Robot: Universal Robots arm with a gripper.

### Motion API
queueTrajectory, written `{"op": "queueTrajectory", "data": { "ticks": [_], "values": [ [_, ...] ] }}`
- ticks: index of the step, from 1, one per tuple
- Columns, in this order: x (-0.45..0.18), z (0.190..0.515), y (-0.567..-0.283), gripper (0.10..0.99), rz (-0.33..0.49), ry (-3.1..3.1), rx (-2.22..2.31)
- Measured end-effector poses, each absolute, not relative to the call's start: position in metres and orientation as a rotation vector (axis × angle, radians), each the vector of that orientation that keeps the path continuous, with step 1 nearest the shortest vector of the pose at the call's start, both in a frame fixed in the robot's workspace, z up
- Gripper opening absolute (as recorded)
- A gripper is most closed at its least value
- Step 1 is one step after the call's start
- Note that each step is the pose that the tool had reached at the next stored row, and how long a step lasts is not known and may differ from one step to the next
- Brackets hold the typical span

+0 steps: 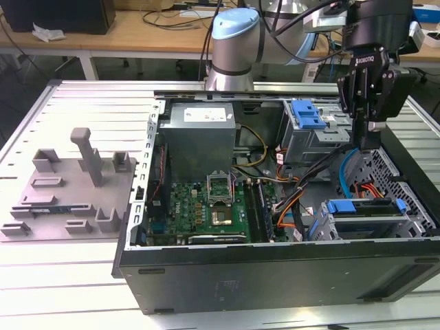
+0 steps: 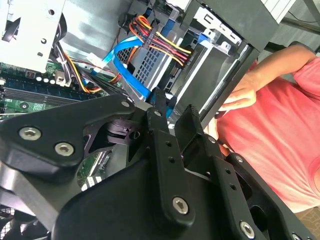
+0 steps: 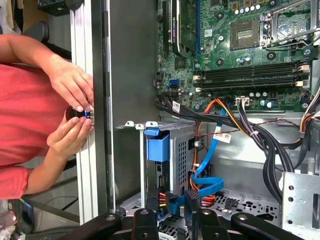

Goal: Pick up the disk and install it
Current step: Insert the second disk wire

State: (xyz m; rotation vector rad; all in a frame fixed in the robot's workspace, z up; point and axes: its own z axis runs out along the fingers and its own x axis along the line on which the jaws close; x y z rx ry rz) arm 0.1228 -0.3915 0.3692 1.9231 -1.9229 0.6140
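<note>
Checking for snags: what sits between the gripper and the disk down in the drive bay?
In the exterior view, loose cables, blue, red and black, cross the stretch between the gripper above and the disk in its bay.

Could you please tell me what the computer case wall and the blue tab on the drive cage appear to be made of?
The case wall looks like bare sheet metal: flat, dull grey, with a thin folded edge. The blue tab on the drive cage seems to be moulded plastic, going by its solid colour, matte surface and rounded edges.
</note>
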Motion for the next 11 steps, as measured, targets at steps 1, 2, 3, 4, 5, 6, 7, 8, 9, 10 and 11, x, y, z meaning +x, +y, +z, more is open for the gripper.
{"op": "queueTrajectory", "data": {
  "ticks": [1,2,3,4,5,6,7,8,9,10,11],
  "values": [
    [0.1228,0.3692,-0.3915,0.333,0.614,-1.923,1.923],
    [0.1227,0.3691,-0.3915,0.333,0.614,-1.923,1.923],
    [0.1227,0.3690,-0.3915,0.259,0.614,-1.923,1.923],
    [0.1227,0.3689,-0.3915,0.259,0.614,-1.923,1.923],
    [0.1227,0.3688,-0.3915,0.259,0.614,-1.923,1.923],
    [0.1227,0.3688,-0.3915,0.259,0.614,-1.923,1.923],
    [0.1227,0.3686,-0.3915,0.259,0.614,-1.923,1.923],
    [0.1227,0.3685,-0.3915,0.259,0.614,-1.923,1.923],
    [0.1227,0.3684,-0.3915,0.259,0.614,-1.923,1.923],
    [0.1227,0.3682,-0.3915,0.239,0.614,-1.923,1.923],
    [0.1227,0.3680,-0.3915,0.161,0.614,-1.923,1.923]
  ]
}}
